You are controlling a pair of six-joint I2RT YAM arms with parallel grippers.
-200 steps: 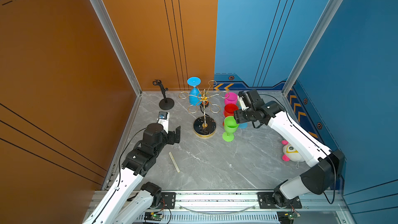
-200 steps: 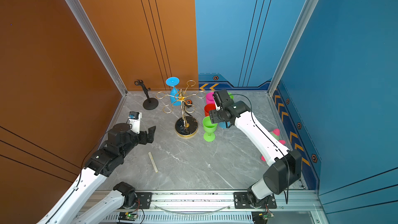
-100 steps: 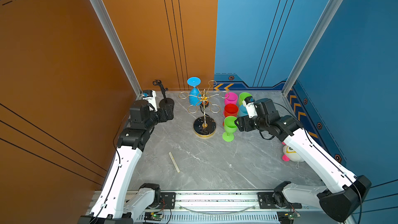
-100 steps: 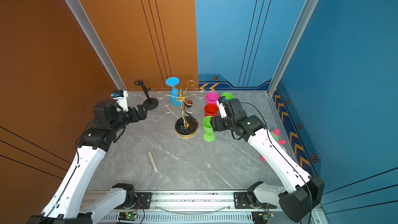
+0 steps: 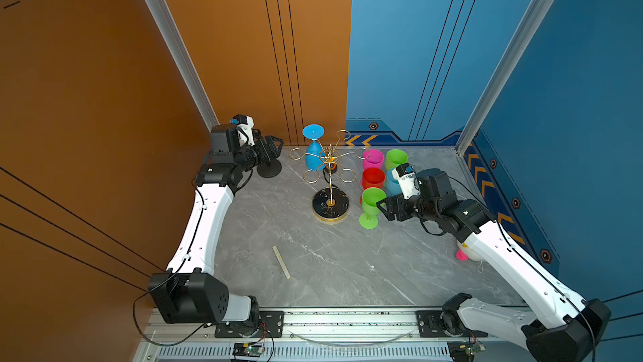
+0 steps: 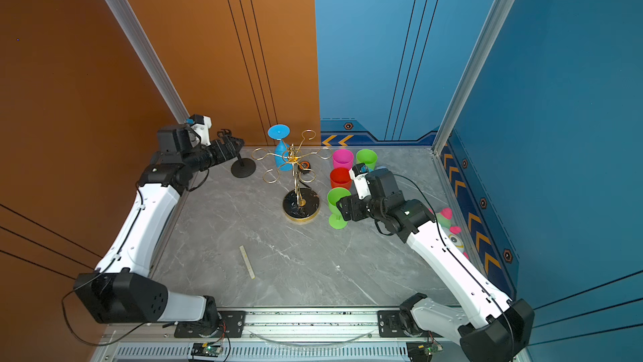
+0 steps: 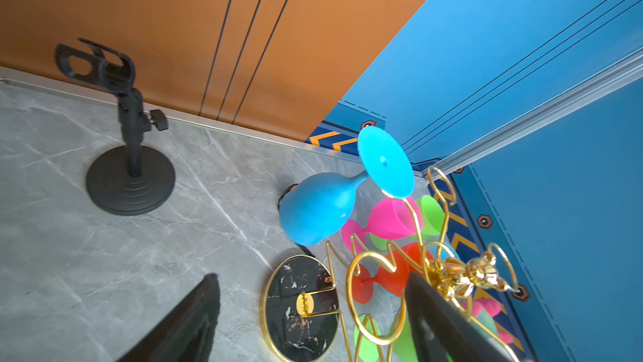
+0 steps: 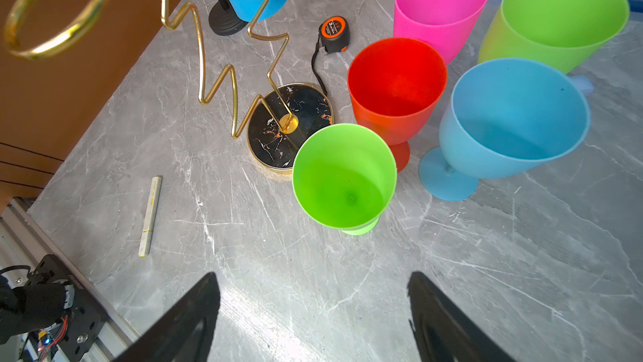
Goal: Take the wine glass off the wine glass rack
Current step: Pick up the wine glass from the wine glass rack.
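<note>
Blue plastic wine glass (image 5: 314, 156) (image 6: 283, 160): hangs upside down by its foot from a rear ring arm of the thin gold wire wine glass rack (image 5: 330, 205), round black marbled base, upper centre of the frame in both top views.
Left claw (image 5: 277, 148) (image 7: 311, 275): open, holding nothing, raised left of the rack's rings, apart from the glass, near the short black clamp-top stand (image 5: 269, 169).
Right claw (image 5: 384, 210) (image 8: 313, 273): open, holding nothing, right of centre, just beside the upright front green plastic goblet (image 5: 373, 202).
Pink goblet (image 5: 373, 159), rear green goblet (image 5: 396, 159), red goblet (image 5: 373, 178), pale-blue goblet (image 5: 391, 186): upright behind it on the grey marbled tabletop (image 5: 330, 273).
</note>
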